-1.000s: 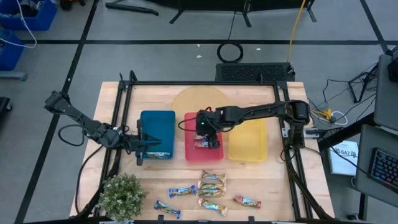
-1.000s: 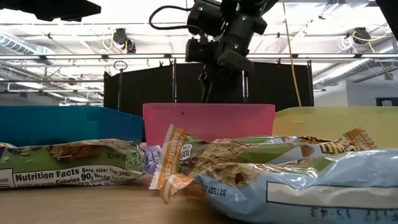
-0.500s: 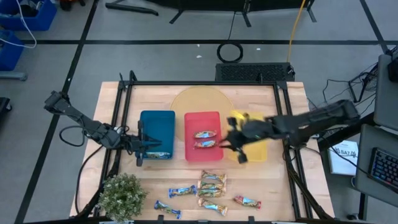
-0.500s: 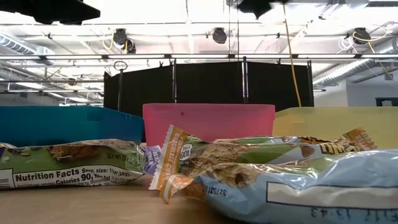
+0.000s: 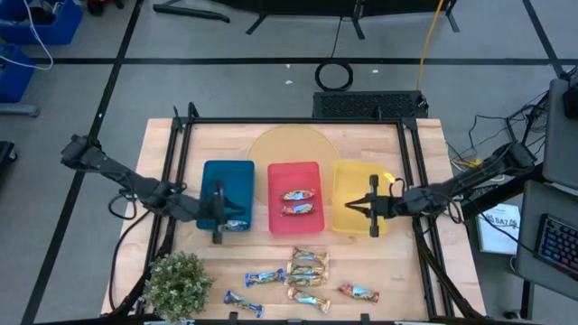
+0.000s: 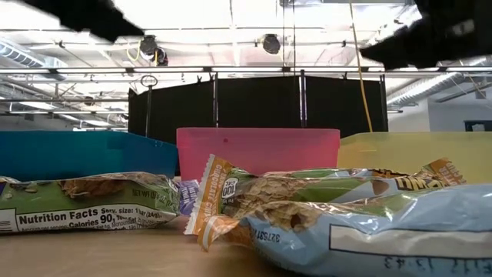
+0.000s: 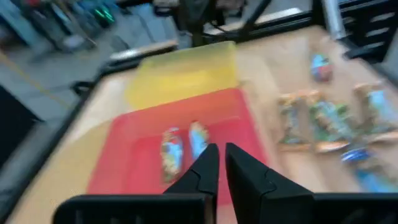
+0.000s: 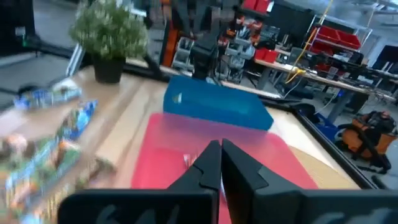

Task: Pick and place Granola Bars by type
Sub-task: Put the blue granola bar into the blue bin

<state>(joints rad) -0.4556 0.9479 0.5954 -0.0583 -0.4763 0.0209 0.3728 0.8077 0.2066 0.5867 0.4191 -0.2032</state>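
From above, the left claw (image 5: 217, 226) hung over the near edge of the blue tray (image 5: 228, 181), its fingers drawn together on nothing, with one blue-silver bar (image 5: 237, 225) lying in the tray just beside it. The right claw (image 5: 373, 207) hovered over the yellow tray (image 5: 352, 176), fingers also closed and empty. Two red-orange bars (image 5: 299, 201) lay in the red tray (image 5: 294, 171) between them. The remaining Granola Bars (image 5: 303, 276) were scattered on the wooden surface (image 5: 406, 262) in front of the trays, near the potted plant (image 5: 177, 282). At table height, green and light-blue bars (image 6: 307, 192) filled the foreground before the three trays. Through the left wrist camera, the narrow-set fingers (image 7: 202, 174) pointed across the red tray (image 7: 137, 155) and its two bars (image 7: 181, 142). The right wrist camera showed its fingers (image 8: 208, 165) nearly touching, over the red tray (image 8: 168, 149).
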